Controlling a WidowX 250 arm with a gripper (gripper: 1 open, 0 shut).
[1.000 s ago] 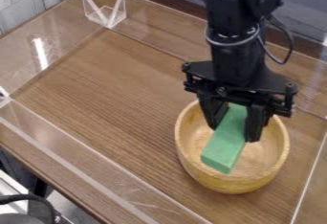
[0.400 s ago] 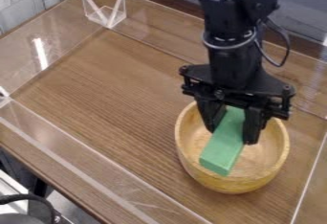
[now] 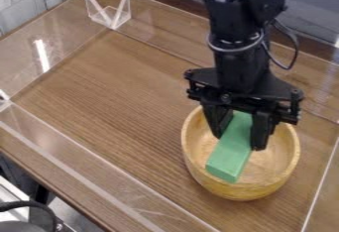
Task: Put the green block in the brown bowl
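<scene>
- One arm, black, coming down from the far right; gripper [image 3: 243, 125] points nearly straight down over the brown bowl [image 3: 199, 174].
- Bowl sits near-right on the wood-grain table [image 3: 119, 87]; light wood, thick rim, deep hollow.
- Green block [image 3: 232, 153] is held above the bowl's hollow, tilted: lower end hangs over the bowl's near-left rim, upper end runs up betw. the fingers [image 3: 215, 110].
- Jaws: they stand part-way apart w/ the block's top end betw. them. The pads still hold the block; no clear gap visible.
- Step in hand, as we read it: the drop-off. Block is over the bowl, not yet within it, so carrying is done; what's left is release and pull-out.
- Progress: we'd call it nearly finished, pending a clean release.
- Next move calls for: widen the jaws enough to free the block's sides, then lift straight up so the fingers clear the rim w/o dragging the block along.
- Risk, our guess: the block hangs from the gripper, its lower end free, so it'll likely tip and settle flatter once freed; a sideways exit could nudge the bowl or flip the block over the rim.
- Also in view: clear plastic walls [image 3: 79, 147] round the work area, and a small clear stand [image 3: 109, 11] at the far left, well apart from the bowl. Neither is in the way.
</scene>
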